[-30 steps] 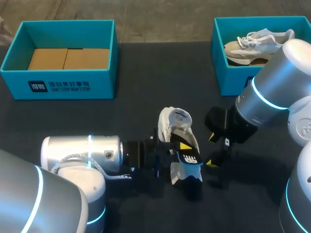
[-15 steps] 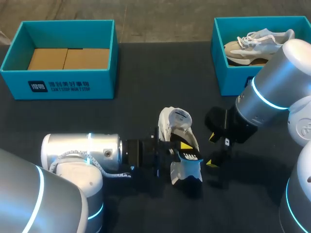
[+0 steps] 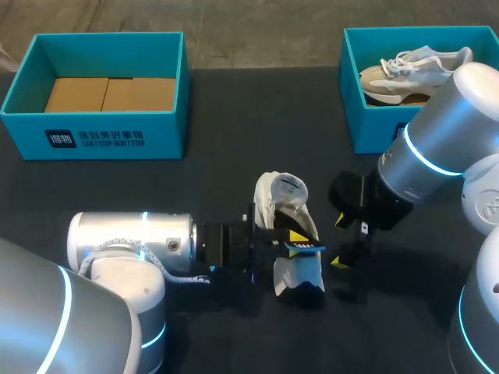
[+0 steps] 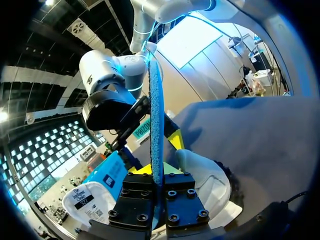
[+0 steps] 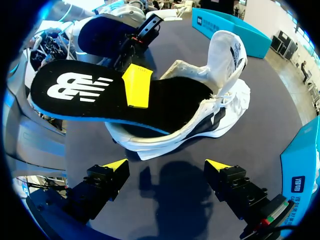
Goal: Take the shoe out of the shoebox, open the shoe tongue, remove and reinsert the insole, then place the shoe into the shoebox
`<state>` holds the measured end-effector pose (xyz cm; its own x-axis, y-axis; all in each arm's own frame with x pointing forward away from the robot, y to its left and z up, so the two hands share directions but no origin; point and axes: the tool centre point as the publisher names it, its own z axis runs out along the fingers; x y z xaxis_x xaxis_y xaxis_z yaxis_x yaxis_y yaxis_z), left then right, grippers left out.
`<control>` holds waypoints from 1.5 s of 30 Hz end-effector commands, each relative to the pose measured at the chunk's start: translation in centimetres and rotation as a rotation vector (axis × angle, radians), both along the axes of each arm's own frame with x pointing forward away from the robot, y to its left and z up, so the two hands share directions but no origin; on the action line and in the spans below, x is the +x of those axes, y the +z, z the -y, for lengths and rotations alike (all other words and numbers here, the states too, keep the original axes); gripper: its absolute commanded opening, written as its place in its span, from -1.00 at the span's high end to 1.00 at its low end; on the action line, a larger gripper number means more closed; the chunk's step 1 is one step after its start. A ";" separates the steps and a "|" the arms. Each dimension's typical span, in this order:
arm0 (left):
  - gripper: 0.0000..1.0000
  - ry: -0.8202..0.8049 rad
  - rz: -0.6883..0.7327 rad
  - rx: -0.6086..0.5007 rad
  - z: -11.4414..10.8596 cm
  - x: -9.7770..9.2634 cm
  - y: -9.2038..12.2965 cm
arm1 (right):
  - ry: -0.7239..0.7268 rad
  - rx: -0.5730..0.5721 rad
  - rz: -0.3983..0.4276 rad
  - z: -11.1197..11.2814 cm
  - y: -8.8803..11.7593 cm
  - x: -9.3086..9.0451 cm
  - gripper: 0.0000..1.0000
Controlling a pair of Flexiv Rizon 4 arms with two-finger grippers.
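**Holdings: one insole, clamped; one shoe, on the table**

My left pincer (image 3: 299,238): clenched on the insole (image 5: 85,92); in my left wrist view the insole rises edge-on from between the two fingers, blue along its rim; in my right wrist view one yellow tip lies flat on its black top face, near the middle of its length.

Insole: held steeply tilted above the table (image 3: 195,179); the end with the white mark sticks up free above the shoe; the other end runs to the opening of the shoe (image 3: 282,195), and I cannot tell how far it goes in.

Shoe: white with dark side panels, resting on the table just ahead of my left pincer, between my two arms; tongue (image 5: 225,55) standing up and away from the opening; toe pointing towards the far edge in the head view.

My right pincer (image 5: 170,165): released, fingers spread wide, nothing between them but dark tabletop; it hangs just beside the shoe, apart from it, on the side away from my left arm.

Left shoebox (image 3: 101,136): teal, at the far left of the table, well apart from the shoe; cardboard (image 3: 109,93) lies flat inside.

Right shoebox (image 3: 355,101): teal, at the far right; a second shoe (image 3: 405,70), pale with white laces, lies in it.
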<state>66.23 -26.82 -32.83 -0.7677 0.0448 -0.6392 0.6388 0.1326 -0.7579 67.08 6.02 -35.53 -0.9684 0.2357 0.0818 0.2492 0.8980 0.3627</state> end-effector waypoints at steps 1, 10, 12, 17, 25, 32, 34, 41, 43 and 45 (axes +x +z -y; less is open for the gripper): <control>1.00 0.013 0.005 0.012 0.6 0.3 -0.3 | -0.001 -0.002 0.002 0.0 -0.1 -0.1 -1.00; 1.00 0.040 0.012 0.049 0.5 1.2 -1.4 | -0.001 -0.002 0.002 0.0 -0.1 -0.1 -1.00; 1.00 0.043 0.014 0.055 0.4 1.4 -1.7 | -0.001 -0.002 0.002 0.0 -0.1 -0.1 -1.00; 1.00 0.058 0.024 0.071 0.1 1.8 -2.1 | -0.001 -0.002 0.002 0.0 -0.1 -0.1 -1.00; 1.00 0.088 0.024 0.096 -0.3 2.1 -2.3 | -0.001 -0.002 0.002 0.0 -0.1 -0.1 -1.00; 0.88 0.088 0.010 0.089 -0.4 2.0 -2.2 | -0.001 -0.002 0.002 0.0 -0.1 -0.1 -1.00; 0.68 0.083 0.007 0.083 -0.4 1.8 -2.1 | -0.001 -0.002 0.002 0.0 -0.1 -0.1 -1.00; 0.69 0.054 -0.006 0.047 -0.5 1.0 -1.3 | -0.001 -0.002 0.002 0.0 -0.1 -0.1 -1.00; 0.67 0.038 -0.016 0.033 -0.5 0.8 -1.1 | -0.001 -0.002 0.002 0.0 -0.1 -0.1 -1.00; 0.67 0.022 -0.015 0.025 -0.5 0.5 -0.8 | -0.001 -0.002 0.002 0.0 -0.1 -0.1 -1.00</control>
